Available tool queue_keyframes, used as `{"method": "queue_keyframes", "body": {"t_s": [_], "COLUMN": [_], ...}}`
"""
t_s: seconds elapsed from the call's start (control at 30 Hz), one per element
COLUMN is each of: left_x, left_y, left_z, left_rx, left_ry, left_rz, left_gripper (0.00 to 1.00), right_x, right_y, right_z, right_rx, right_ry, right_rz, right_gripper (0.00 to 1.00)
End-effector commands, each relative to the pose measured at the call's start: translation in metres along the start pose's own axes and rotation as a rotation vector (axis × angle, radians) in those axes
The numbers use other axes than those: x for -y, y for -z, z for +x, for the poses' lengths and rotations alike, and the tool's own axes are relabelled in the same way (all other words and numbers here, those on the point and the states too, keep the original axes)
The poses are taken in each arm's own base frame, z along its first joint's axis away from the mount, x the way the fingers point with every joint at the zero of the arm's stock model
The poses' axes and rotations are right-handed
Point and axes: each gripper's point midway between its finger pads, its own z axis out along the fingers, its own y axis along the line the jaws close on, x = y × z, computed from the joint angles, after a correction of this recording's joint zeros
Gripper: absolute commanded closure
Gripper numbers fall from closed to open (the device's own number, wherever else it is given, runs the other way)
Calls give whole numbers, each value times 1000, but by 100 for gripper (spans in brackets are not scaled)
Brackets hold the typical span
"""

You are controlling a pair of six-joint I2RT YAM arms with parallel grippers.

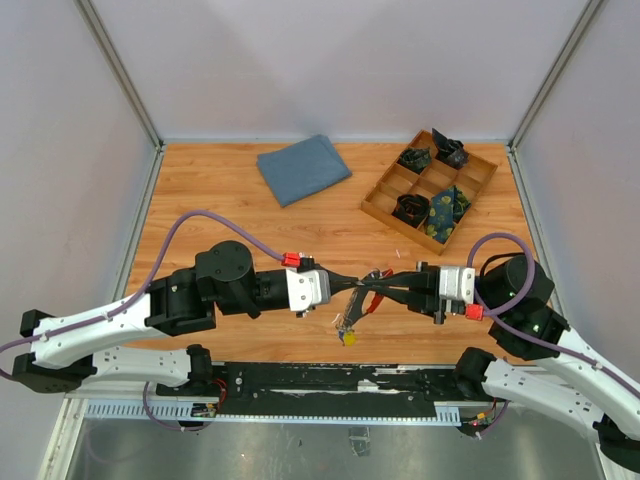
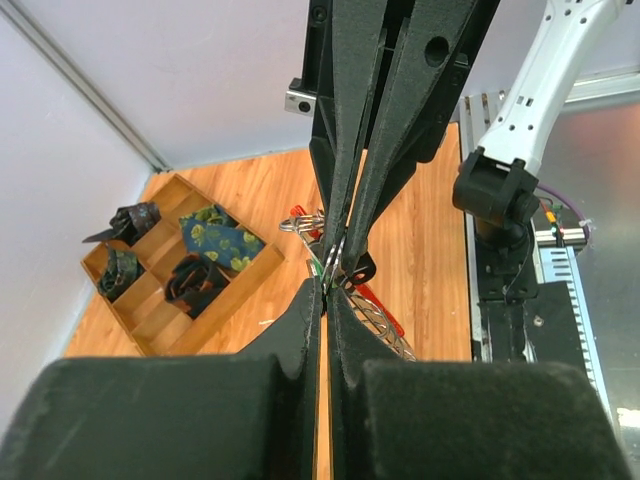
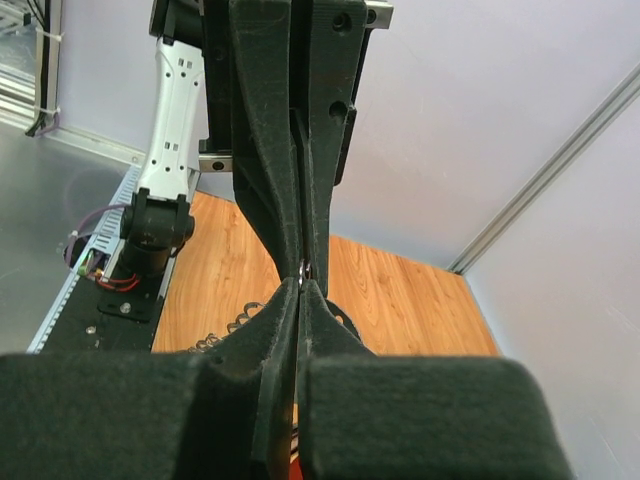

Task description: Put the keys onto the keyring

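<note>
Both grippers meet tip to tip above the near middle of the table. My left gripper (image 1: 356, 288) (image 2: 328, 287) is shut on thin silver metal at its tips, which looks like the keys (image 1: 346, 322). They hang below it, with a yellow end lowest. My right gripper (image 1: 384, 286) (image 3: 303, 277) is shut, with a small metal edge pinched between its tips. The red keyring (image 1: 375, 299) curves just under its fingertips, and it also shows in the left wrist view (image 2: 381, 307) beside a silver coil (image 2: 388, 333). The exact contact is hidden by the fingers.
A wooden divider tray (image 1: 380, 210) holding rolled dark ties stands at the back right and also shows in the left wrist view (image 2: 160, 340). A folded blue cloth (image 1: 303, 168) lies at the back centre. Grey walls close in both sides and the back.
</note>
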Motion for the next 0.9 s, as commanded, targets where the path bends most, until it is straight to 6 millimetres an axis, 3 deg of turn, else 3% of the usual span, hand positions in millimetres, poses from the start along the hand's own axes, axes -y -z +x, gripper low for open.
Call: {"method": "queue_keyframes", "body": {"t_s": [0.0, 0.37, 0.67, 0.87], "left_x": [-5, -18, -30, -36], "left_y": [2, 0, 1, 5], "left_z": [-23, 6, 41, 65], "left_rx": [55, -130, -343, -508], "left_ry": [-1, -35, -86, -125], "left_rz": [-10, -66, -115, -129], "left_gripper": [99, 99, 99, 100], "right_x": [1, 10, 23, 18], "right_y": [4, 18, 25, 19], "right_z": [2, 18, 44, 57], "right_rx": [-45, -204, -371, -371], "right_ry": [41, 39, -17, -19], "right_rz": [5, 50, 108, 87], "right_gripper": [98, 79, 78, 78]}}
